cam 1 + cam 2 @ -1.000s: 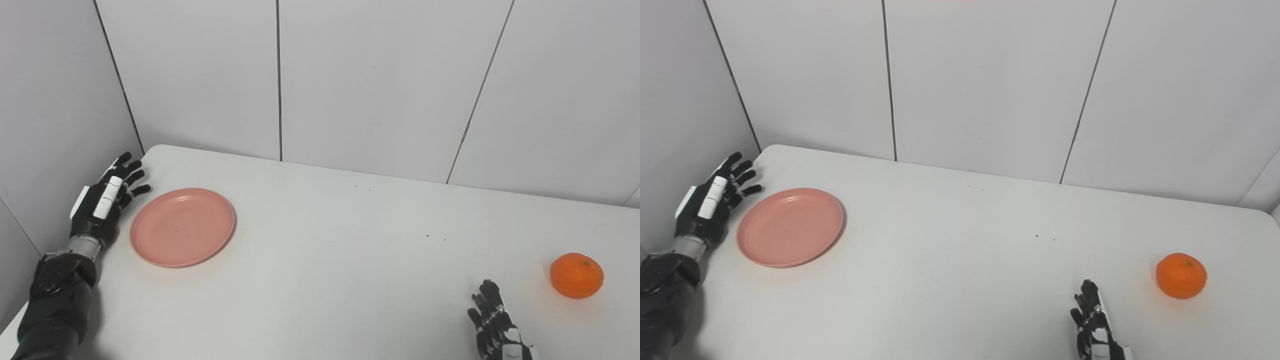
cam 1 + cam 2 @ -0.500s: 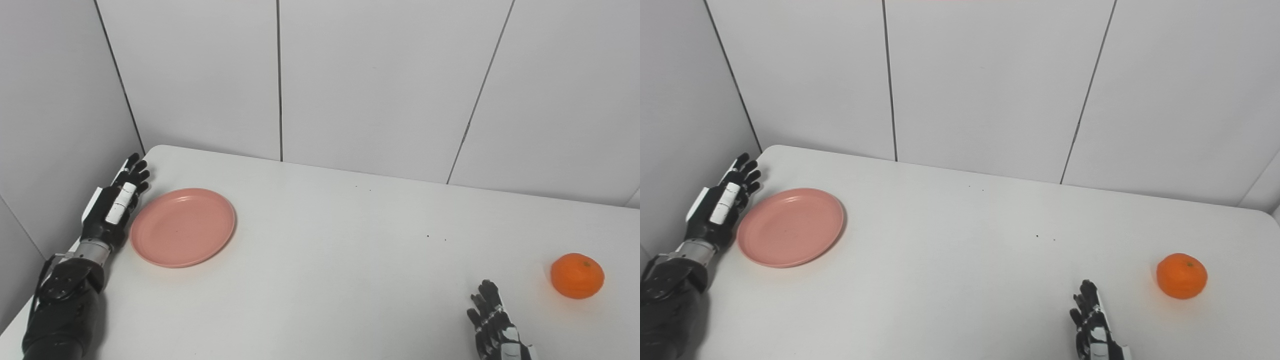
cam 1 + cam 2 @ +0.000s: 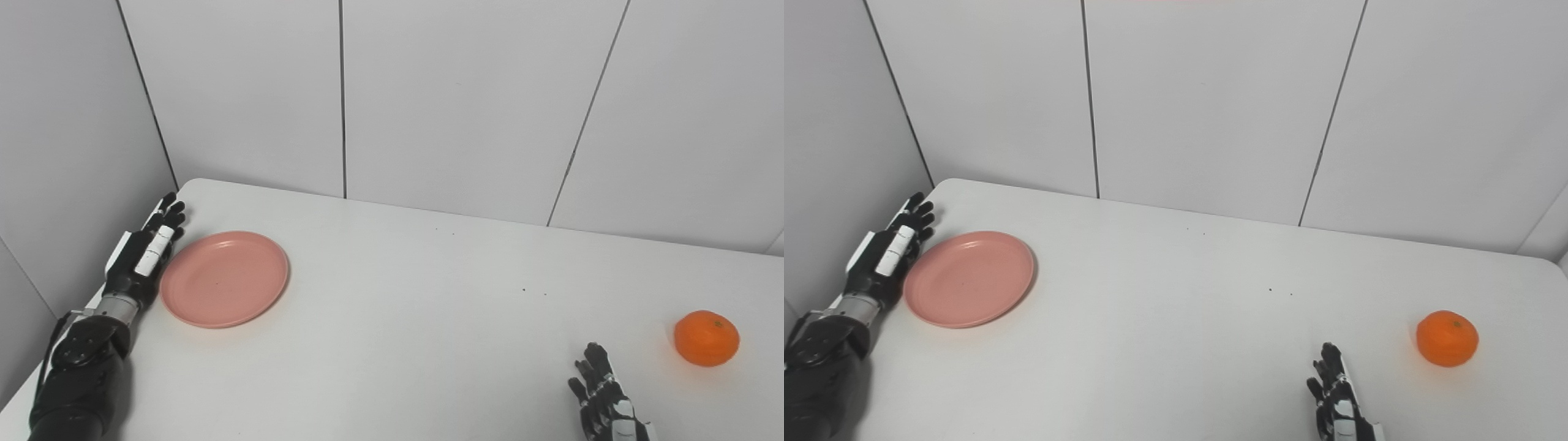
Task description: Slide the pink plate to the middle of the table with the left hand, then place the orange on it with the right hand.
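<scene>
The pink plate (image 3: 224,278) lies flat on the white table (image 3: 404,318), far to the left. My left hand (image 3: 145,251) rests just left of the plate's rim, fingers extended and close together, pointing toward the back; it holds nothing, and contact with the rim cannot be told. The orange (image 3: 706,337) sits alone near the table's right side. My right hand (image 3: 603,401) is low at the bottom edge, left of the orange and well apart from it, fingers spread, empty.
Grey wall panels (image 3: 343,92) close off the back and the left side, right behind my left hand. The table's rounded far left corner (image 3: 190,182) is just beyond its fingertips. A few dark specks (image 3: 524,289) dot the tabletop.
My left hand has moved right to the plate's left rim, and its spread fingers have drawn together. The plate, the orange and my right hand have hardly moved.
</scene>
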Motion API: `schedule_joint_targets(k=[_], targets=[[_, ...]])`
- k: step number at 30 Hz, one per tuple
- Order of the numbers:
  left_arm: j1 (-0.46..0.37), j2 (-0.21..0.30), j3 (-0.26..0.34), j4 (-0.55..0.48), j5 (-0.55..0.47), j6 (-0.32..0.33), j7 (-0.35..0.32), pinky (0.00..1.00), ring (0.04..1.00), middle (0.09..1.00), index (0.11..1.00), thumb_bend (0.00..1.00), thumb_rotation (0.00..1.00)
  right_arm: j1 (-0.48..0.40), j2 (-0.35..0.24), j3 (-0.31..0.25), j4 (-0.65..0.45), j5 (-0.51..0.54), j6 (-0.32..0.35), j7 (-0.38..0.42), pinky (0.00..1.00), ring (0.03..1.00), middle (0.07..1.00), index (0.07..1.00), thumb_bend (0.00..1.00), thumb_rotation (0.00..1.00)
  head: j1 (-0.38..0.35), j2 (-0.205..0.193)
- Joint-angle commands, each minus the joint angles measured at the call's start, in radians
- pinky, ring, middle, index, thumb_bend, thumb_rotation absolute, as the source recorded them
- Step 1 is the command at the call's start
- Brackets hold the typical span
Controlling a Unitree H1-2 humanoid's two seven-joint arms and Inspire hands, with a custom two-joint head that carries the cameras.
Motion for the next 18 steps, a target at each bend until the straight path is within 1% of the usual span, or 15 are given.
schedule_joint_targets(k=[1,3,9,11,15,18], targets=[[0.009,-0.018,-0.009,0.042,0.009,-0.014,0.026,0.99,0.978,0.972,0.982,0.98,0.78,0.056,0.012,0.017,0.054,0.011,0.028,0.003,0.98,1.000,0.996,0.956,0.90,1.00,0.001,0.003],[0.007,-0.017,-0.010,0.046,0.011,-0.014,0.029,0.99,0.980,0.976,0.982,0.97,0.78,0.057,0.012,0.017,0.053,0.010,0.028,0.003,0.98,1.000,0.995,0.958,0.90,1.00,0.001,0.003],[0.013,-0.021,-0.006,0.013,-0.002,0.033,0.022,1.00,0.988,0.989,0.998,0.95,0.79,0.058,0.010,0.016,0.051,0.013,0.031,0.004,0.98,0.998,0.995,0.961,0.90,1.00,0.003,0.006],[0.015,-0.025,0.000,-0.001,-0.016,0.061,0.015,1.00,0.992,0.989,1.000,0.96,0.79,0.058,0.011,0.015,0.050,0.013,0.034,0.003,0.98,0.998,0.994,0.961,0.90,1.00,0.003,0.006],[0.014,-0.028,0.010,-0.019,-0.042,0.096,0.007,1.00,0.999,0.995,1.000,0.96,0.79,0.058,0.010,0.016,0.050,0.013,0.033,0.004,0.98,0.999,0.996,0.960,0.90,1.00,0.003,0.006],[0.017,-0.035,0.026,-0.060,-0.074,0.154,0.017,1.00,1.000,0.985,0.990,0.97,0.78,0.059,0.010,0.017,0.050,0.015,0.032,0.006,0.98,1.000,0.995,0.962,0.90,1.00,0.001,0.010]])
